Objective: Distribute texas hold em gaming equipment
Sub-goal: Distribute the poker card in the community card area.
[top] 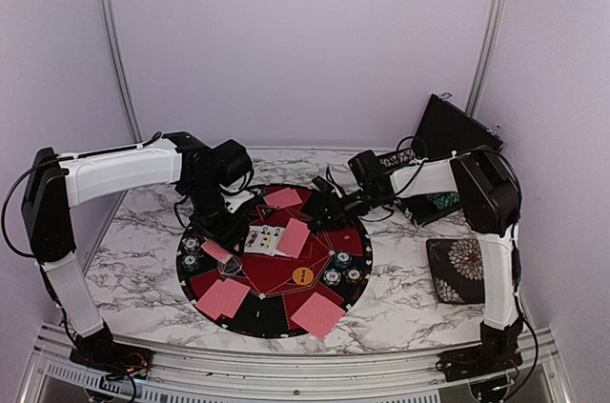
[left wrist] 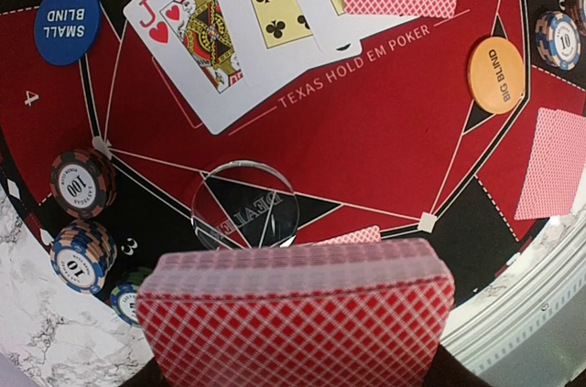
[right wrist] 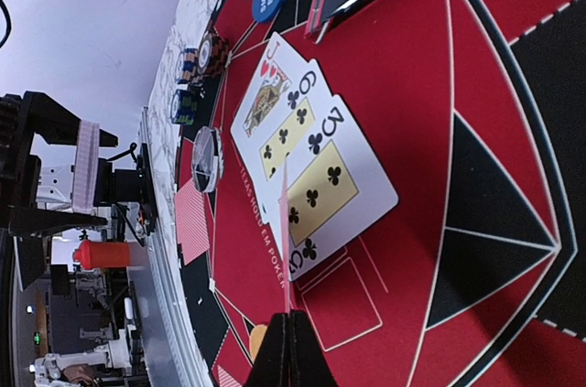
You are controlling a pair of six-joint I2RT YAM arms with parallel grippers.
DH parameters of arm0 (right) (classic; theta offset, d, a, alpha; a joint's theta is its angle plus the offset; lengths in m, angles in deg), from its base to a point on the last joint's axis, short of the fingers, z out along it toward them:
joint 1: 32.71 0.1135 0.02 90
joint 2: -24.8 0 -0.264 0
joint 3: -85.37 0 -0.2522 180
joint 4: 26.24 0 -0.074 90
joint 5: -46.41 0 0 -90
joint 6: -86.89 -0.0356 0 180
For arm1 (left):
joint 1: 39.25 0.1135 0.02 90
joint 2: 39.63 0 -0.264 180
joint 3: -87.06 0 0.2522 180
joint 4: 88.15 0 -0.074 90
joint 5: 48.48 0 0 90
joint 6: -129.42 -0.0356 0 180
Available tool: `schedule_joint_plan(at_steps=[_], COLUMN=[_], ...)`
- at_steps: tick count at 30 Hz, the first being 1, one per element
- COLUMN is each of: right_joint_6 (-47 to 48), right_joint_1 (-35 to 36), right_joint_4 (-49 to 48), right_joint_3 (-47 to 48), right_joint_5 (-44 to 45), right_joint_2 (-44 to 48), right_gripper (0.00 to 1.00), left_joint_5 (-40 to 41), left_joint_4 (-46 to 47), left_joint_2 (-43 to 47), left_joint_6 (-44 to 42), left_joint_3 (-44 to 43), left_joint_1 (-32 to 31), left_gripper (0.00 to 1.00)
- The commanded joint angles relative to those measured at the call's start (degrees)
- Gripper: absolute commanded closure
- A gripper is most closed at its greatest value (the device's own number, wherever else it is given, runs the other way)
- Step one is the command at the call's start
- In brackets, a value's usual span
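Cards: red-backed deck (left wrist: 298,318) sits in your left pincer (left wrist: 293,378), partly open around it.
Right pincer (right wrist: 291,337): pinched shut on one card (right wrist: 286,231).
Done: face-up cards (top: 265,238), chips (left wrist: 81,183) on round mat (top: 286,274).
Left: more dealing, probably.

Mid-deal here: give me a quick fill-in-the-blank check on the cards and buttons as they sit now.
1. The left gripper holds a ____ of red-backed cards.
2. The face-up jack is the jack of ____.
3. The orange button reads BIG ____.
4. The right gripper, jaws shut, pinches one ____ on edge.

Missing words: deck; hearts; BLIND; card
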Motion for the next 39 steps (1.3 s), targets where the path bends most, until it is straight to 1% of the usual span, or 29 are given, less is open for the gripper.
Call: schedule_joint_plan(at_steps=[1, 6, 9, 11, 14, 23, 28, 31, 34, 39], right_joint_6=[4.31, 6.53, 7.20, 7.42, 7.47, 6.51, 5.04, 1.99, -3.07, -17.57], right_joint_1=[-0.62, -0.62, -0.62, -0.58, -0.54, 0.61, 1.72, 1.66, 1.79, 3.09], right_joint_4=[5.52, 8.34, 9.32, 9.57, 9.80, 9.38, 9.11, 6.07, 0.55, -17.85], right_joint_3=[4.09, 5.54, 6.19, 6.27, 6.21, 5.43, 4.94, 2.27, -1.27, -8.87], right_joint_5=[2.89, 5.68, 6.74, 7.64, 9.25, 15.13, 18.74, 20.07, 17.58, 9.38], right_joint_2=[-2.02, -2.57, -2.76, -2.70, -2.21, 0.76, 2.47, 5.06, 7.86, 11.14], right_gripper=[1.00, 1.00, 0.96, 0.90, 0.79, 0.53, 0.49, 0.47, 0.45, 0.38], left_joint_5=[0.04, -0.05, -0.25, -0.19, -0.19, -0.26, -0.39, -0.62, -0.81, -1.34], left_joint_4=[-1.05, -1.04, -1.05, -1.05, -1.05, -1.05, -1.05, -1.05, -1.00, -1.05], left_joint_2=[2.33, 2.22, 1.96, 1.96, 1.92, 1.95, 1.75, 1.80, 1.54, 1.04], left_joint_6=[-0.57, -0.66, -0.69, -0.68, -0.63, -0.58, -0.58, -0.73, -0.68, -0.73], left_joint_3=[0.46, 0.40, 0.38, 0.38, 0.31, 0.29, 0.08, -0.06, -0.21, -0.92], left_joint_1=[0.31, 0.40, 0.40, 0.40, 0.40, 0.40, 0.42, 0.40, 0.40, 0.16], left_gripper=[0.55, 0.55, 0.55, 0.55, 0.55, 0.55, 0.55, 0.55, 0.55, 0.55])
